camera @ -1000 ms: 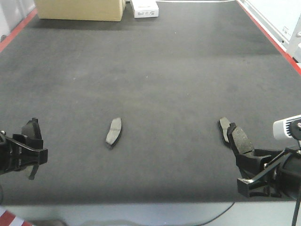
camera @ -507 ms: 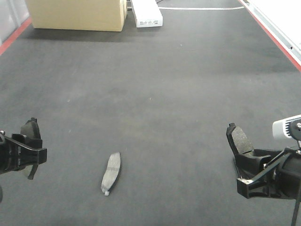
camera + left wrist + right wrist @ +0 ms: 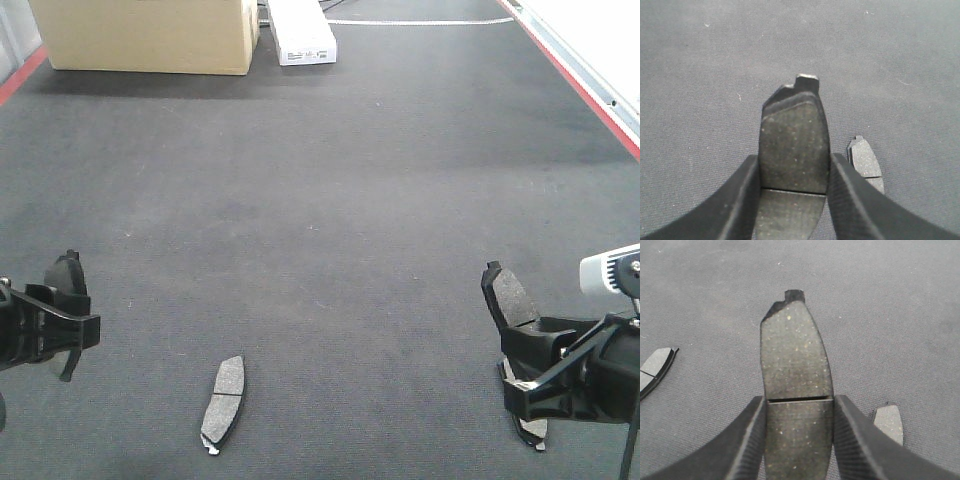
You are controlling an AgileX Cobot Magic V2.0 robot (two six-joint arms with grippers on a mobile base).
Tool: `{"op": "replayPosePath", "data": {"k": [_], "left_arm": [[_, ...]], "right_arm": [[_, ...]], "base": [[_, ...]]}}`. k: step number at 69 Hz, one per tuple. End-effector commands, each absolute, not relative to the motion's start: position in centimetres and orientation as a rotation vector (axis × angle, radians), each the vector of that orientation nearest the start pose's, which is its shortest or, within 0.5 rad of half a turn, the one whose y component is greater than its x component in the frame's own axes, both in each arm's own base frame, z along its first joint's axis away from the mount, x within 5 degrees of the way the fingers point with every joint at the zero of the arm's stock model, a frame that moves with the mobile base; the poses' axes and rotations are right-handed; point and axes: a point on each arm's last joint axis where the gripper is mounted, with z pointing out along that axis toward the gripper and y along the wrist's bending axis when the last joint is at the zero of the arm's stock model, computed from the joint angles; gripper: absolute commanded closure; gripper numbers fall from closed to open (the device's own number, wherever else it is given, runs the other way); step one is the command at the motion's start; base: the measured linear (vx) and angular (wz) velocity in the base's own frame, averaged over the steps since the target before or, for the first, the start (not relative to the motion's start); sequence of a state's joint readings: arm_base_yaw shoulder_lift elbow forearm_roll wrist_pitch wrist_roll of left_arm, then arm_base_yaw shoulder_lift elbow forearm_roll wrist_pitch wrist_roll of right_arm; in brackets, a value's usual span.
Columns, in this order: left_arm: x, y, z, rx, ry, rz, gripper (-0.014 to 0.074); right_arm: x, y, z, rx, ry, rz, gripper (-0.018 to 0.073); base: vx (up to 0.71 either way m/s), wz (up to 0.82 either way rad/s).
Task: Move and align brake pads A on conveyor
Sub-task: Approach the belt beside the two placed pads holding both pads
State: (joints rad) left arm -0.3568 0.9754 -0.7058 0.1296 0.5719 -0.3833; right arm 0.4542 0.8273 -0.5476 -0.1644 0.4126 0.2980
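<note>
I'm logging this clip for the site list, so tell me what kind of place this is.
Probably a factory or workshop line: a wide dark conveyor with red edge strips, loose brake pads lying on it, and a cardboard box at its far end.

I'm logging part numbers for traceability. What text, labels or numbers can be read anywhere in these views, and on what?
White box at the far end of the conveyor: dark print on its front face, too small and blurred to read.
Cardboard box: no print visible.
Brake pads in the left pincer and right pincer, and those lying on the belt: no markings visible.
</note>
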Motion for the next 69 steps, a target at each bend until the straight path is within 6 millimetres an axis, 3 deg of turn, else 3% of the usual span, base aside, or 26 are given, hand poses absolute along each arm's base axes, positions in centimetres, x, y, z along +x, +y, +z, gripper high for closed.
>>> {"op": "replayPosePath", "data": {"k": [1,69], "left_arm": [[18.45,-6.32,31.02,0.067,2.212,-0.280,0.0398],[18.47,-6.46,31.10,0.048,2.205,-0.312,0.0398]], "right_arm": [[15.27,6.79,29.77,-0.302,2.036,0.297,0.0482],[15.27,6.79,29.77,-0.302,2.036,0.297,0.0482]], "base": [[0.01,0.00],[0.00,0.00]]}}
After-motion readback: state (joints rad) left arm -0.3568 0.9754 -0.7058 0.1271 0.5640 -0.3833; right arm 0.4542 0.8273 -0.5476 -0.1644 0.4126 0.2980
